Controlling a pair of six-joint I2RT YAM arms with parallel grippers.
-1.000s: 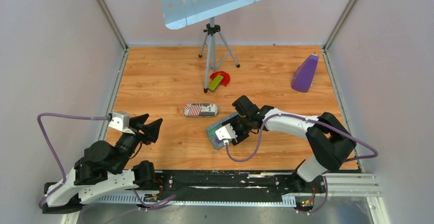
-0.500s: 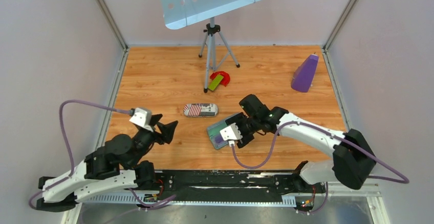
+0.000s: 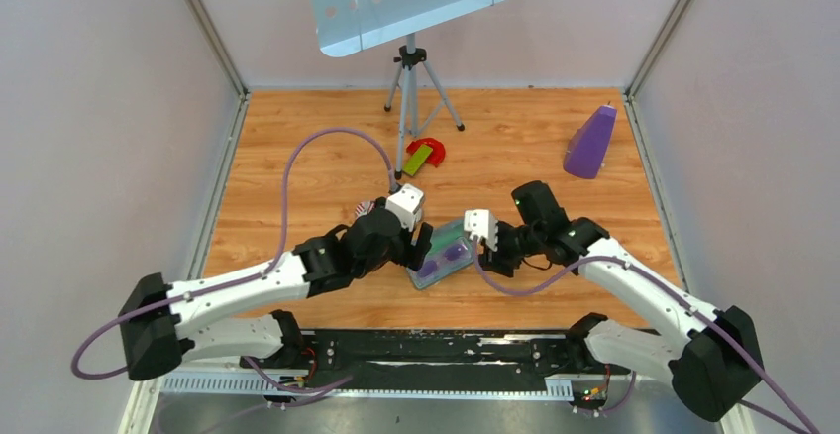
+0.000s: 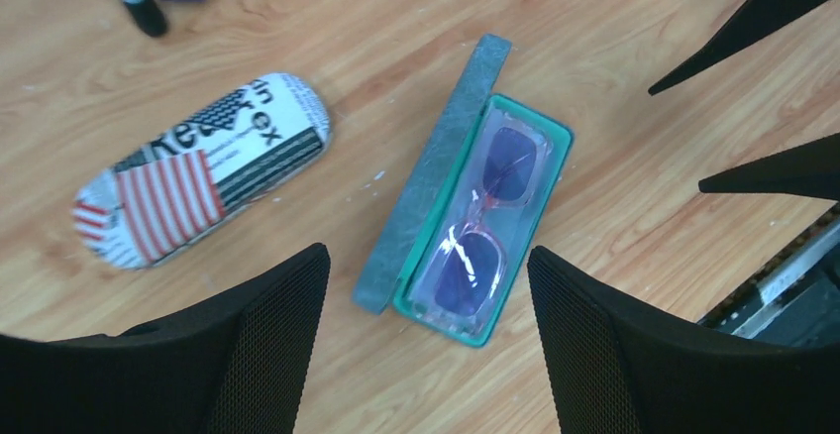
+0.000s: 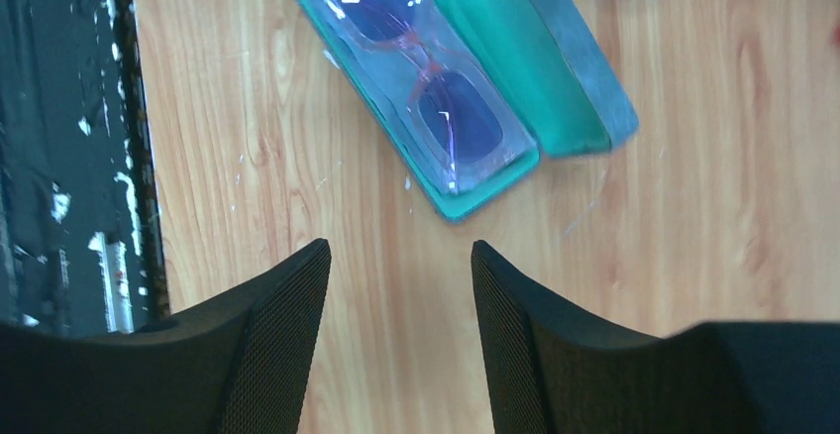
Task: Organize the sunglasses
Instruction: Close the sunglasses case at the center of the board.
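Currently, sunglasses [image 4: 480,221]: folded, lenses up, seated in the teal tray [image 4: 558,142] of an open case on the surface [image 4: 644,48].
Lid [image 4: 436,166]: swung open along one long side of the tray.
Left jaws: spread wide above the case, nothing held.
Right jaws: part open just short of the case's end, nothing held.
Step judged: the lid is not yet closed.
Risk, sliding: the unbraced case could be shoved away if the lid is pushed sideways.
Risk, pinching: the frame could be caught if the lid is pressed down hard.
Risk, collision: the arms could be knocked together, since both are crowded around one case.
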